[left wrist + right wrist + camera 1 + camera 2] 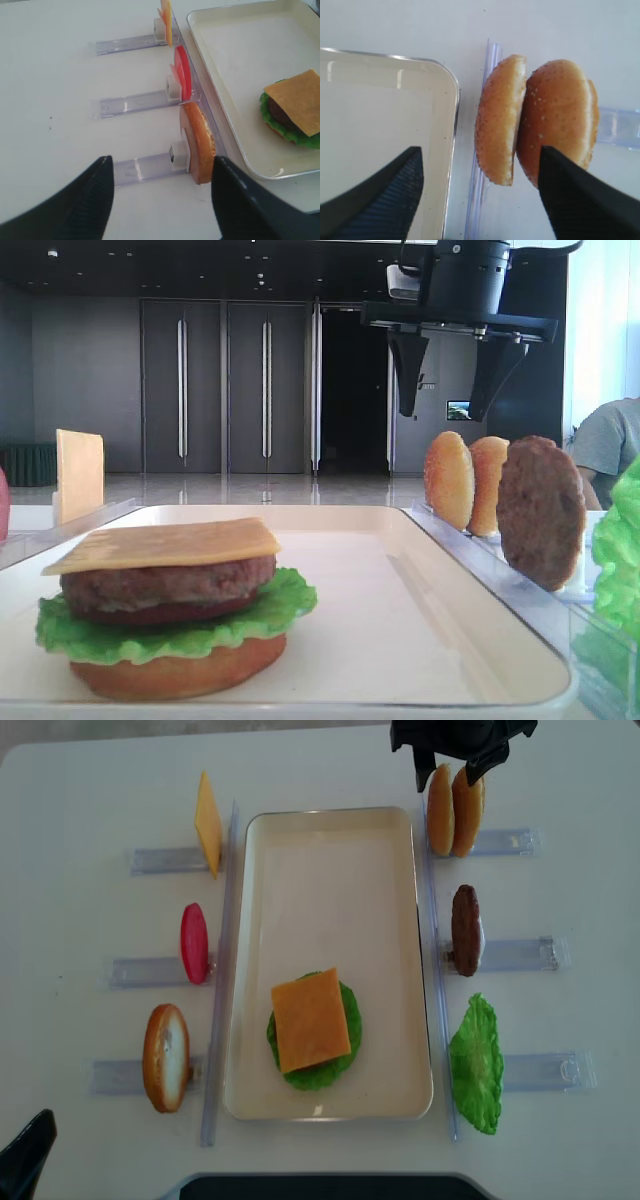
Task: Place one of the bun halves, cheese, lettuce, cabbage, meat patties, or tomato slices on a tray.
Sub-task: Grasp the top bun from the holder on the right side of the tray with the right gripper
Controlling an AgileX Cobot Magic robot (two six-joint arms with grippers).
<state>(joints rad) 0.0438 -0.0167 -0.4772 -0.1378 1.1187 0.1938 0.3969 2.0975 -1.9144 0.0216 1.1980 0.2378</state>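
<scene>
Hovering open-jawed, the black right gripper (458,765) straddles two domed golden-tan sesame bun tops (559,117) standing on edge in the clear plastic rack (617,127), just beside the cream-white tray (330,830). Probably light, stiff, smooth; pinch one across its faces.

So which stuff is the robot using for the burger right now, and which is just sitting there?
In use:
- right claw, open above the bun halves
- tray
- stacked burger with cheese on top

Just sitting:
- spare cheese slice
- tomato slice
- bun base
- meat patty
- lettuce
- left claw, open
</scene>
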